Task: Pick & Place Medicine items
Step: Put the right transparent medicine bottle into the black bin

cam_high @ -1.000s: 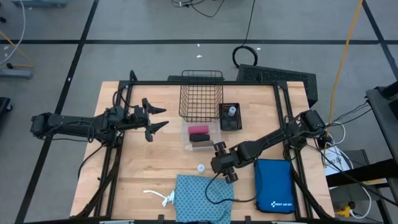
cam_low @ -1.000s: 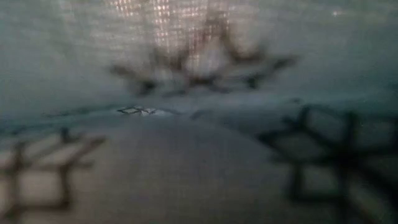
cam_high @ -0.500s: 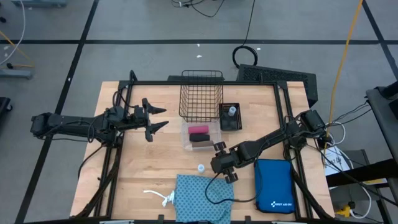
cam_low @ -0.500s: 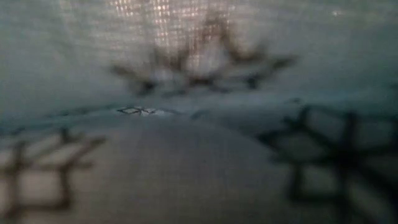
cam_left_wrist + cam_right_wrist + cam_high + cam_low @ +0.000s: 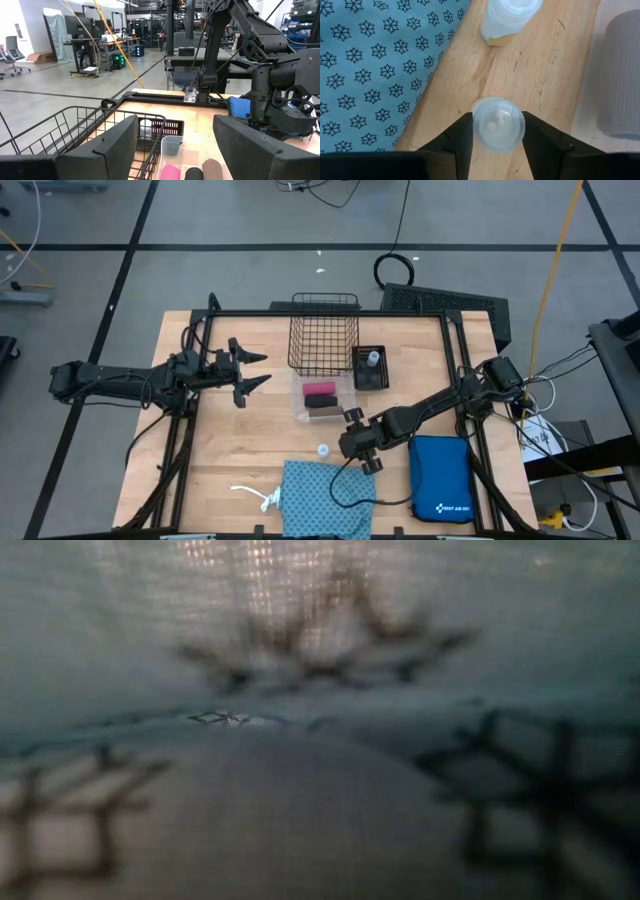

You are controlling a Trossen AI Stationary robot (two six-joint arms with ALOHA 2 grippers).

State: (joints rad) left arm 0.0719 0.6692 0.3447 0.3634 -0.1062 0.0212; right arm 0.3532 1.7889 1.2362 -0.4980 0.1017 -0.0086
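In the right wrist view my right gripper (image 5: 497,131) stands over a clear vial (image 5: 497,122) and is shut on it. A second vial (image 5: 507,20) stands on the wood next to the teal patterned cloth (image 5: 375,70). From above, that loose vial (image 5: 324,450) is just left of my right gripper (image 5: 355,442), and the cloth (image 5: 325,498) lies at the near edge with its white string (image 5: 258,496). A pink roll (image 5: 320,389) and a darker roll (image 5: 322,405) lie in a clear tray. A third vial (image 5: 373,359) sits in a black tray. My left gripper (image 5: 252,370) waits open on the left. My right gripper pinches the vial by the sides of its clear end (image 5: 481,125) between the two fingers, coming from above and pointing down. The vial is upright. Whether its base is on the wood or lifted, I cannot tell.
A wire basket (image 5: 323,332) stands at the far middle, with the black tray beside it. The big blue zip case (image 5: 441,477) lies at the near right. The low view is filled by the blurred teal cloth (image 5: 320,720). Bare wood lies left of the clear tray.
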